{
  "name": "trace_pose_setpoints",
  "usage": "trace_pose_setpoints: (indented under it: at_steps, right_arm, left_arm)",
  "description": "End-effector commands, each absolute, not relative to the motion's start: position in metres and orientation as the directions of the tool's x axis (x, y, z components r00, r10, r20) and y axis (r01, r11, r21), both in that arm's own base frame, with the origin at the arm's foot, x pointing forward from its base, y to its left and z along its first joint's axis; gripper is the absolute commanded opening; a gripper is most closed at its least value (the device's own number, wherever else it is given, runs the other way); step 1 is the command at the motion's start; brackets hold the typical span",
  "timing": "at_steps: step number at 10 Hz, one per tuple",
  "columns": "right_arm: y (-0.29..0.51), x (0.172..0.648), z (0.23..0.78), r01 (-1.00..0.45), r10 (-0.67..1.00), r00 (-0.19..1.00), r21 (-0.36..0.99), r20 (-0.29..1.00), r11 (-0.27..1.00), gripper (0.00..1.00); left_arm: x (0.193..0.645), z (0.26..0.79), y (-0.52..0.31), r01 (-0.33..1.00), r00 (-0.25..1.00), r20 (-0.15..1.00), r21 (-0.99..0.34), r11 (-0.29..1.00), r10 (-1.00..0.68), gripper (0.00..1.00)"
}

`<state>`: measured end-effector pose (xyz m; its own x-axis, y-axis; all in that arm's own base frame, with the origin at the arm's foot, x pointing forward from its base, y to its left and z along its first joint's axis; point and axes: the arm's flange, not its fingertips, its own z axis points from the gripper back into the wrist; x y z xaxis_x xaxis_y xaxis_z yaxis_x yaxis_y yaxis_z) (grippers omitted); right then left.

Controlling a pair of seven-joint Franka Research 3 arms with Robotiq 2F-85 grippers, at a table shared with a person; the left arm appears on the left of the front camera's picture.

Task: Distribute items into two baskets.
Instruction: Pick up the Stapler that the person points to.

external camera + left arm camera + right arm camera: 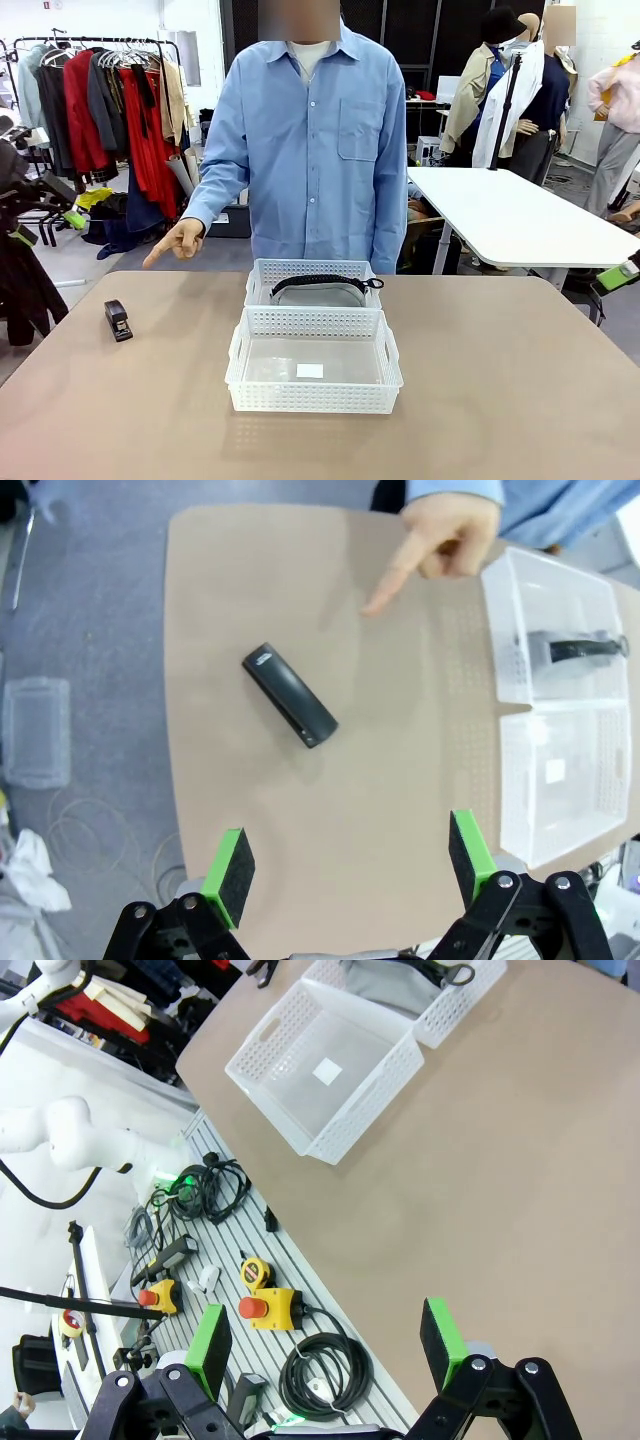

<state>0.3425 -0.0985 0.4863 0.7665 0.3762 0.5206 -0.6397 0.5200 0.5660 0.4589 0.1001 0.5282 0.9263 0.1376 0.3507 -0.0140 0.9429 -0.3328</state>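
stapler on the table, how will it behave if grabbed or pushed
The stapler looks rigid, so it should probably keep its shape in a grip. It lies flat on its long base, so rolling or tipping seems unlikely; a push may slide or spin it on the smooth table. Its black shell could be slightly slippery.

We log a small black stapler (118,320) lying flat at the left middle of the front view, long axis running toward the far side, well apart from the baskets. Two white perforated baskets sit centre frame, touching end to end. The far basket (258,272) holds the grey waist bag (322,294), with its black strap (330,281) across the top. The near basket (312,398) has a small white label (310,371) on its floor.
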Motion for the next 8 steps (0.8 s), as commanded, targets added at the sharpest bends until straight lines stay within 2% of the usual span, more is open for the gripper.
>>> trace_pose_setpoints:
  at_steps: [1, 4, 8]
  right_arm:
    - [-0.099, 0.342, 0.487, -0.644, 0.374, 0.763, 0.567, 0.527, 0.514, 1.0]
    - [-0.099, 0.342, 0.487, -0.644, 0.374, 0.763, 0.567, 0.527, 0.514, 1.0]
    - [-0.099, 0.342, 0.487, -0.644, 0.374, 0.763, 0.567, 0.527, 0.514, 1.0]
  left_arm:
    - [0.483, 0.534, 0.1, -0.096, 0.941, 0.283, -0.299, 0.949, 0.184, 1.0]
    - [0.528, 0.521, 0.102, -0.137, 0.963, 0.19, -0.264, 0.955, 0.191, 1.0]
    - [0.576, 0.497, 0.094, -0.266, 0.955, 0.056, -0.265, 0.927, 0.29, 1.0]
